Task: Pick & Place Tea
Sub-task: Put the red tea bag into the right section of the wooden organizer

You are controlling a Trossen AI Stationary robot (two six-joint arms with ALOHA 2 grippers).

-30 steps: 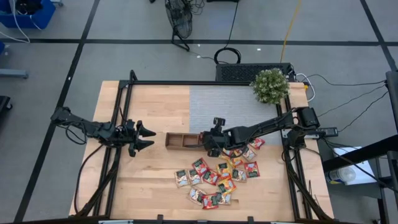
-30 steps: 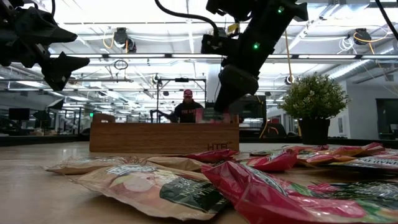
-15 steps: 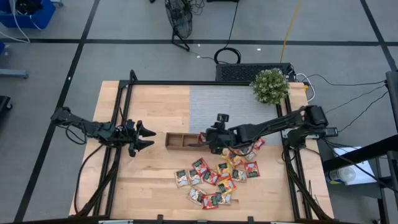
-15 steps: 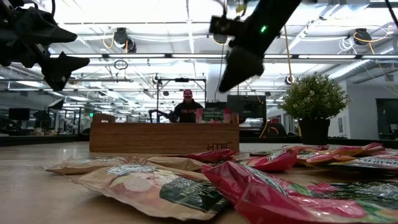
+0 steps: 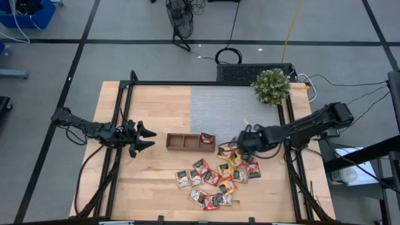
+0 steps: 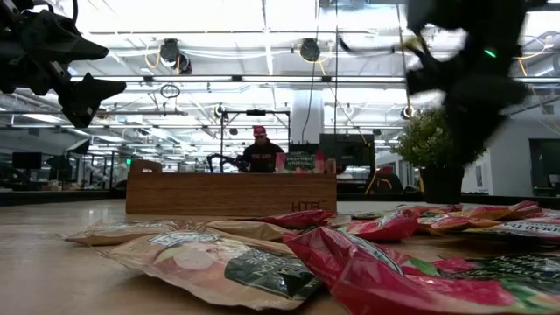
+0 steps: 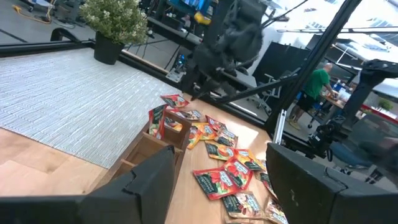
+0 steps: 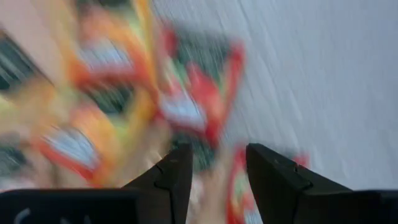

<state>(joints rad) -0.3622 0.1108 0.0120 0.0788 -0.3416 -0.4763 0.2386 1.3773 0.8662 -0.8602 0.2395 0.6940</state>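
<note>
1. We note the right gripper [image 5: 245, 140] has left the wooden tray [image 5: 178, 141] and now sits at the tray's 3 o'clock, above the loose tea sachets [image 5: 219, 178].
2. Its fingers [image 8: 174, 177] stand narrowly apart and empty.
3. A red sachet [image 5: 206, 140] now stands in the tray's end compartment nearest the pile; we judge one placement done.
4. Most tea lies at the tray's 5 o'clock.
5. The left gripper [image 5: 145, 137] waits, spread wide, at the tray's 9 o'clock.
6. The tray front [image 6: 231, 194] reads "HTC"; sachet labels are illegible.
</note>
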